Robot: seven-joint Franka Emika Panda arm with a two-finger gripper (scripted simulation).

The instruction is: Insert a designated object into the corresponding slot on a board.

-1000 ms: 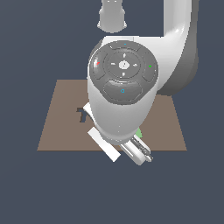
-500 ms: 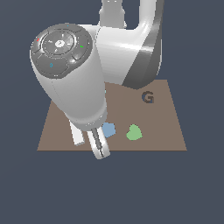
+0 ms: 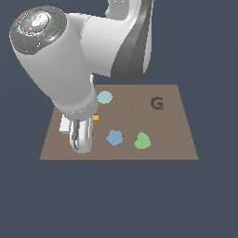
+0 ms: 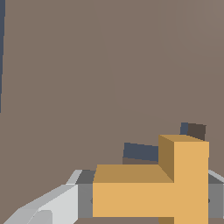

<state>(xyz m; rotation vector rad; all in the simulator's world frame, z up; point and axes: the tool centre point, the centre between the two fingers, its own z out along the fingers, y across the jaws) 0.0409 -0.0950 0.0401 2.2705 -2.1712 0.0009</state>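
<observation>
The arm has swung toward the exterior view's left, uncovering the blue pentagon and green heart. The hand is clenched on the orange T-shaped block, low over the board. The dark T-shaped slot peeks just behind the block, so insertion looks close.

bulky white arm, dark grey joint bands, round grey end cap

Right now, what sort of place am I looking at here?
Probably a computer-simulated test scene, not a real room: a flat brown rectangular board floats in a featureless dark blue void, bearing plain toy-like shapes such as a blue pentagon and green heart, under a smooth white robot arm.
</observation>
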